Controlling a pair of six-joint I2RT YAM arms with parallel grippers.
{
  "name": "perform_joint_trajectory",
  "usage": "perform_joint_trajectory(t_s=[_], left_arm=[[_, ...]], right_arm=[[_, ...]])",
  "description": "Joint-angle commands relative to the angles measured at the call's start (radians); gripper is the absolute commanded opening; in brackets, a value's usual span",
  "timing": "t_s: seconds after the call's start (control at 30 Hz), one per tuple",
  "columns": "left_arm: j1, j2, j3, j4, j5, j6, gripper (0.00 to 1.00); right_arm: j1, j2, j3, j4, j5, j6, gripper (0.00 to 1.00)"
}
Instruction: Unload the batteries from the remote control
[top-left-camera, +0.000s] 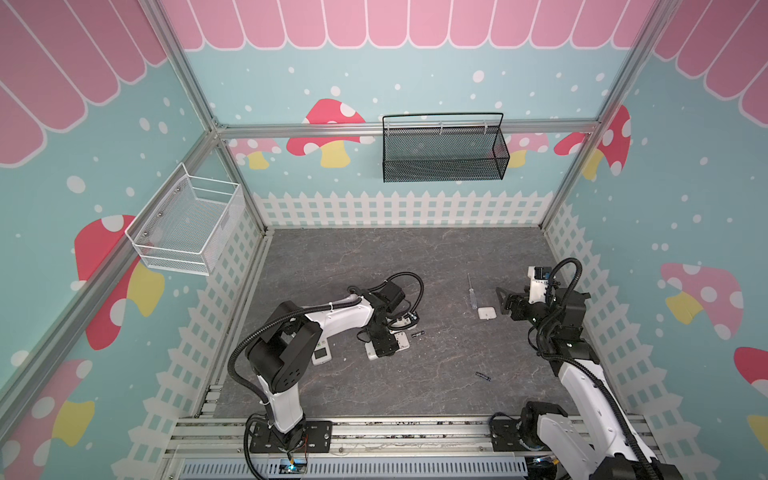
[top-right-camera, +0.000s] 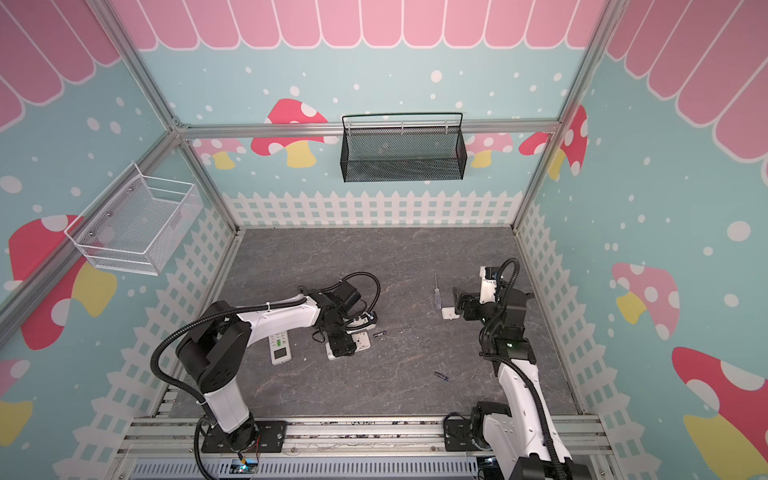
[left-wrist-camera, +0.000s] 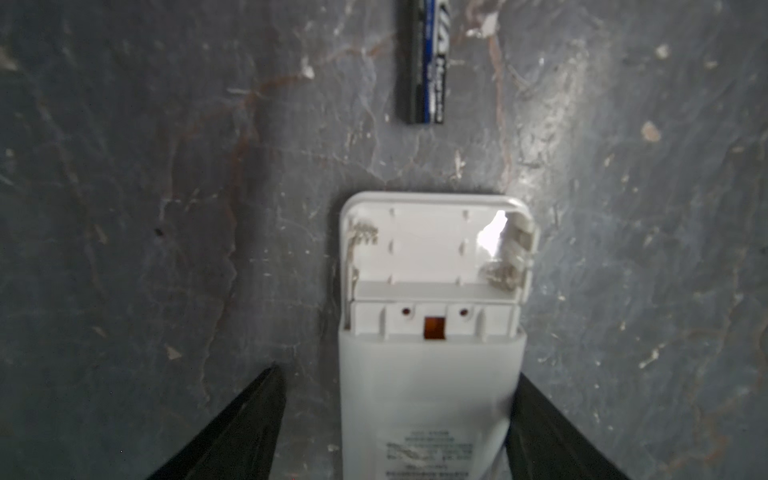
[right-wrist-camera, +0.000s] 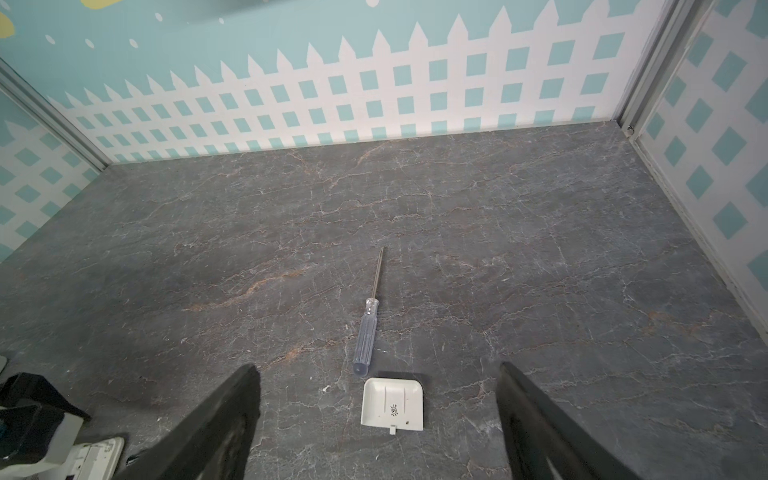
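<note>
A white remote control lies back side up on the grey floor, its battery bay uncovered and empty. My left gripper stands open astride it: one finger touches its side, the other is a gap away. In both top views this gripper covers the remote's middle. One dark battery lies just beyond the remote's open end. A second dark battery lies alone toward the front right. My right gripper hangs open and holds nothing, above a small white cover.
A clear-handled screwdriver lies just behind the cover. A second white remote, face up, is partly under the left forearm. A white wire basket hangs on the left wall and a black mesh basket on the back wall.
</note>
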Motion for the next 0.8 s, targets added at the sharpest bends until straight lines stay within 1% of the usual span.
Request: perform_joint_trajectory(t_s=[0.0,0.03,0.1,0.2,0.27,0.33,0.4,0.43,0.53,0.67,0.77], left_arm=[[0.003,0.004,-0.009,0.006,-0.017,-0.011,0.64],[0.01,-0.002,-0.018,0.017,-0.023,-0.012,0.59],[0.024,-0.014,-0.022,0.023,-0.052,-0.014,0.54],[0.067,-0.053,-0.026,0.023,-0.093,-0.005,0.53],[0.127,-0.08,-0.02,0.039,-0.101,0.005,0.53],[0.206,-0.076,0.015,0.042,-0.105,0.005,0.53],[0.275,-0.059,0.075,0.033,-0.099,0.0,0.54],[0.326,-0.048,0.109,0.03,-0.089,0.0,0.53],[0.416,-0.004,0.201,0.025,-0.066,0.013,0.53],[0.486,0.103,0.31,0.006,-0.079,0.051,0.53],[0.522,0.166,0.354,-0.004,-0.084,0.091,0.53]], right_arm=[[0.001,0.008,-0.002,-0.002,0.035,-0.021,0.89],[0.001,0.009,-0.007,0.008,0.035,-0.02,0.89],[0.001,0.014,-0.013,0.024,0.04,-0.02,0.89],[0.001,0.021,0.01,-0.009,0.058,-0.029,0.89],[0.001,0.015,0.009,-0.008,0.06,-0.026,0.89],[0.001,0.009,-0.006,0.016,0.056,-0.021,0.89],[0.001,0.013,-0.008,0.014,0.059,-0.021,0.89],[0.001,0.014,0.0,0.003,0.059,-0.024,0.89],[0.002,0.006,-0.005,0.002,0.042,-0.021,0.88],[0.001,0.001,-0.013,0.01,0.025,-0.018,0.88],[0.001,-0.002,-0.027,0.026,0.026,-0.01,0.88]])
